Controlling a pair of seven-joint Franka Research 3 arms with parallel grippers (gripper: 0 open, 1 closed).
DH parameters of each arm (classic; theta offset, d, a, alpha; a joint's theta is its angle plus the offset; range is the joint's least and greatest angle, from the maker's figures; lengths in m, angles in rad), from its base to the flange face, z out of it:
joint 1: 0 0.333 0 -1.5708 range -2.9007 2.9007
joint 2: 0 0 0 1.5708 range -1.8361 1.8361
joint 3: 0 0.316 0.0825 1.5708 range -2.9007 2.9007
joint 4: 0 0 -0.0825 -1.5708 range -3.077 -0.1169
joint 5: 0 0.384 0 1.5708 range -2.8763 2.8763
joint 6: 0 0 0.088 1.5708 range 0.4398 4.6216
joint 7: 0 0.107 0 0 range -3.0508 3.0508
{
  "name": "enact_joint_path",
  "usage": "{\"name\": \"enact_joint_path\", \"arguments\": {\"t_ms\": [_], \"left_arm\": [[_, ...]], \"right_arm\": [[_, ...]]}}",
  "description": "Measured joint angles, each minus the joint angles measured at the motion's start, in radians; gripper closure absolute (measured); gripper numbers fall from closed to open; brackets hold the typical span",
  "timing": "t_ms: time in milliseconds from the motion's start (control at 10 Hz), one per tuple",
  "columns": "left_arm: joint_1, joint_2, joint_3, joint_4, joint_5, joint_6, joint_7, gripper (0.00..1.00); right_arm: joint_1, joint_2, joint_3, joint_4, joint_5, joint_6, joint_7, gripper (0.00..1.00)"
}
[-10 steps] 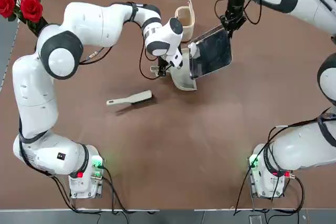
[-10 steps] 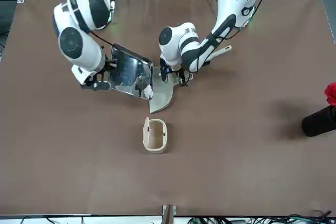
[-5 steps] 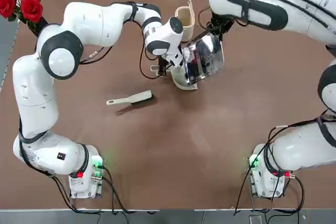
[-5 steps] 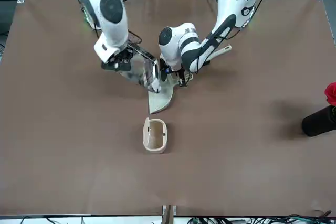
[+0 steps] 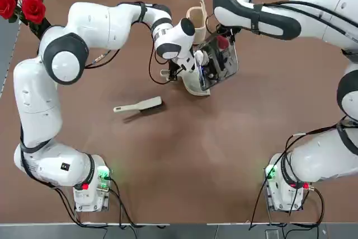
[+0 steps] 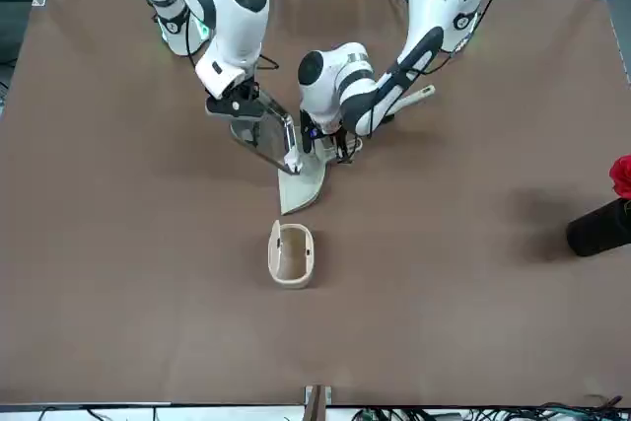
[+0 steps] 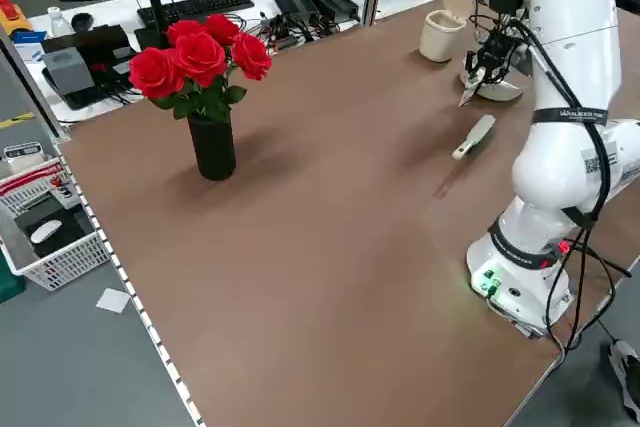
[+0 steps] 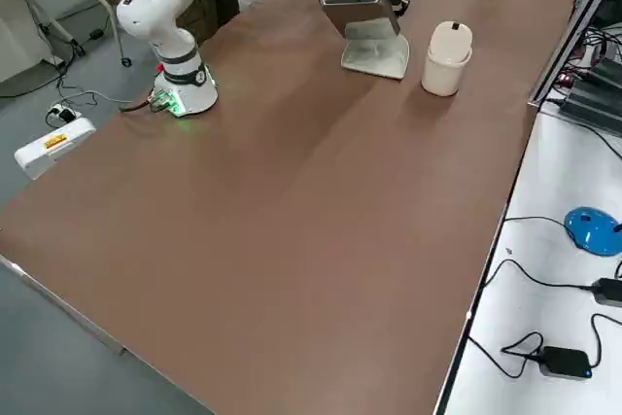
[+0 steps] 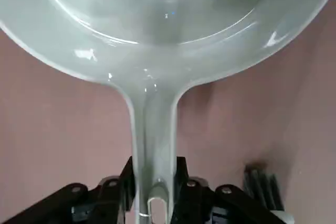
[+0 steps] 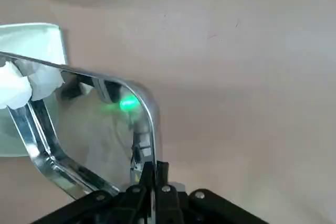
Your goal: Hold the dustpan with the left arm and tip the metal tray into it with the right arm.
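Tipping the metal tray (image 5: 226, 66) looks like the step we're on, and it's steeply tilted with its low side right by the scoop of the dustpan (image 5: 196, 86). Taking 12 o'clock as straight away from the robot, we've got the tray at about 2 o'clock from the scoop. A white crumpled lump (image 10: 13, 86) sits down at that low edge, so we'd guess it's close to dropping.

Our right gripper (image 10: 155, 167) is pinching the tray's rim and is clearly the nearer one to it. From there the tray hangs off toward 7 o'clock, with its longer-looking run going roughly 1 to 7. Left gripper (image 9: 156, 174) is clamped on the dustpan handle, scoop out at about 3 to 4 o'clock from it, handle pointing back to 9.

So what matters next, imo, is keeping that low edge over the scoop while we tilt a bit more. Too far toward 2 and the lump could land on the table (image 5: 184, 166).

Further out, there's the cream bin (image 6: 291, 255) at 12 from the scoop and the brush (image 5: 140, 105) around 8.
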Motion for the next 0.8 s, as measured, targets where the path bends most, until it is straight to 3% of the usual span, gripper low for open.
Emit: {"name": "enact_joint_path", "arguments": {"t_ms": [400, 800], "left_arm": [[0.001, 0.0, 0.0, 0.001, 0.0, -0.001, 0.0, 0.67], [0.002, 0.0, 0.001, 0.001, 0.0, -0.001, 0.0, 0.67]], "right_arm": [[0.002, 0.105, 0.0, 0.102, -0.051, -0.016, 0.064, 0.96], [0.028, 0.115, 0.039, 0.144, -0.145, -0.077, 0.166, 0.96]]}}
